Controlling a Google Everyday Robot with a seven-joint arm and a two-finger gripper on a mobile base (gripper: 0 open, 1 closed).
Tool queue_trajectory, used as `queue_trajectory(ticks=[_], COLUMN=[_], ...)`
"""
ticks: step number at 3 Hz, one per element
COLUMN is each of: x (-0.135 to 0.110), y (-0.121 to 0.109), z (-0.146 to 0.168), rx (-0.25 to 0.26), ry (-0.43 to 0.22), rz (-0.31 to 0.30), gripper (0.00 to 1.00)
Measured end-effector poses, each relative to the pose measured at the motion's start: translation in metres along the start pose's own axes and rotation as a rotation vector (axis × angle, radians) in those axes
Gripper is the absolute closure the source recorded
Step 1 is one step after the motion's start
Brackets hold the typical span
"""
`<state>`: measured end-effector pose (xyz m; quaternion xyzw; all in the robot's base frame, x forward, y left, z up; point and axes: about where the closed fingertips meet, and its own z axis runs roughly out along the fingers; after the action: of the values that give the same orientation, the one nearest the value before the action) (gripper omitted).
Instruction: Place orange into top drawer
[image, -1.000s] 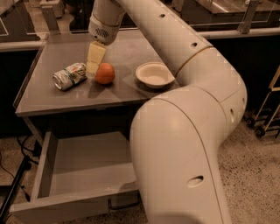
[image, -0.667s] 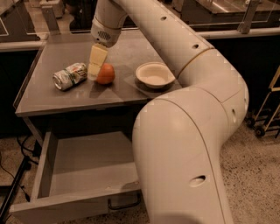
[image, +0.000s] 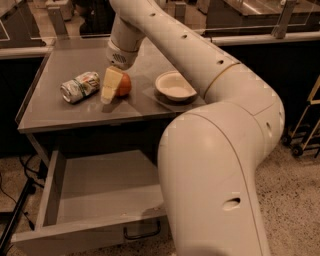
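The orange (image: 125, 84) rests on the grey tabletop (image: 65, 112), between a crushed can and a white bowl. My gripper (image: 114, 89) reaches down from the arm onto the orange's left side, its pale yellow tip above the tabletop and hiding the left part of the fruit. The top drawer (image: 95, 187) is pulled open below the table's front edge. Its grey interior holds nothing, and its dark bar handle (image: 142, 231) shows on the front panel. My arm's large white body covers the drawer's right part.
A crushed silver-green can (image: 80, 86) lies on its side left of the orange. A white bowl (image: 175, 86) stands to the right of it. A dark counter runs behind the table. A wheeled cart leg (image: 300, 145) stands at the far right.
My gripper has come down and closer over the orange, now covering more of its left side. The orange, can, bowl and drawer have stayed in place.
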<state>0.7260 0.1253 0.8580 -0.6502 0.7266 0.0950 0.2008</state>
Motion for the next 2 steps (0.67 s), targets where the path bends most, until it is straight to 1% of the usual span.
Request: queue_trajectory(ticks=[1,2], x=[0.0076,0.0078], y=[0.0038,0.0041], z=[0.0154,0.0163], rx=[-0.012,-0.013], ry=[-0.001,-0.001], rz=[0.019,0.019], gripper=[0.00,0.19])
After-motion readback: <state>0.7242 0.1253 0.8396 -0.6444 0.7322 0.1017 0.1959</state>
